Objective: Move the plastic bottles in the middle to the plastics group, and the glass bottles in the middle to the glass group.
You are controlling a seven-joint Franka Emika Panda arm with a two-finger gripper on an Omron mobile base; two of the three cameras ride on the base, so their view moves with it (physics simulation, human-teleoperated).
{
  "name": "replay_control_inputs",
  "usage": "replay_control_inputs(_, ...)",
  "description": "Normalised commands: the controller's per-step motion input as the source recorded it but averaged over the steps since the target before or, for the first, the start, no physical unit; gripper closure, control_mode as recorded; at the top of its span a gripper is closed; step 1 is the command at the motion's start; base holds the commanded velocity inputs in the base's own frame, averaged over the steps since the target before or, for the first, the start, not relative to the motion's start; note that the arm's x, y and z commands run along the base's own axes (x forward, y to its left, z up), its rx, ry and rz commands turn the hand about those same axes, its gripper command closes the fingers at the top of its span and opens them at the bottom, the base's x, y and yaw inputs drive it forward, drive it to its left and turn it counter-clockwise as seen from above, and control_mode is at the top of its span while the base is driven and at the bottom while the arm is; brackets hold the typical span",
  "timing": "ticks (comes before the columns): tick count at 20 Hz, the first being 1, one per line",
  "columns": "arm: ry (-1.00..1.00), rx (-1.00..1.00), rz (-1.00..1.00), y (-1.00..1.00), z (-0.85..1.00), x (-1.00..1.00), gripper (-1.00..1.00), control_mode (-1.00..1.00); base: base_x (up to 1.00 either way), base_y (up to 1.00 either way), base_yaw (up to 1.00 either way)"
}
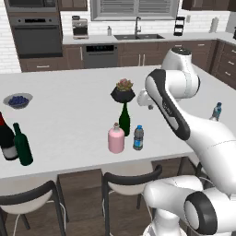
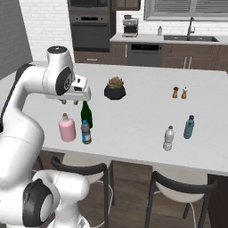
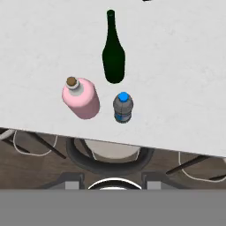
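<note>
Three bottles stand together near the counter's front edge. They are a squat pink bottle [image 1: 116,139] [image 2: 67,129] [image 3: 82,99] with a cork, a small blue-capped water bottle [image 1: 138,138] [image 2: 86,132] [image 3: 123,107], and behind them a slim dark green wine bottle [image 1: 124,119] [image 2: 86,113] [image 3: 113,50]. My gripper [image 1: 146,103] [image 2: 70,102] [image 3: 112,183] hangs above them, pointing down, open and holding nothing. The glass group is at the left: a big red-topped dark bottle [image 1: 5,138] and a stockier green bottle [image 1: 22,145]. The plastics group is at the right: a pale clear bottle [image 2: 168,138] and a blue-tinted bottle [image 1: 216,111] [image 2: 189,127].
A potted succulent in a black bowl [image 1: 123,91] [image 2: 115,89] sits just behind the middle bottles. A bowl of blueberries [image 1: 17,100] is at the far left, and two small shakers [image 2: 179,92] at the right. Stools [image 1: 131,177] [image 2: 80,168] stand under the counter's front edge.
</note>
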Motion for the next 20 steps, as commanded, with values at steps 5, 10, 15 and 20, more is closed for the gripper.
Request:
replay_control_inputs(5,0.01,-0.11,0.00,0.33,-0.39,0.00,-1.00,-1.00,0.00,0.00,0.00)
replay_control_inputs(10,0.03,-0.10,0.00,0.79,-0.52,0.02,-1.00,-1.00,0.00,0.00,0.00)
replay_control_inputs(15,0.09,0.01,0.03,0.28,-0.16,0.40,-1.00,-1.00,0.00,0.00,0.00)
replay_control_inputs(20,0.01,0.01,0.00,0.10,-0.20,0.56,-1.00,-1.00,0.00,0.00,0.00)
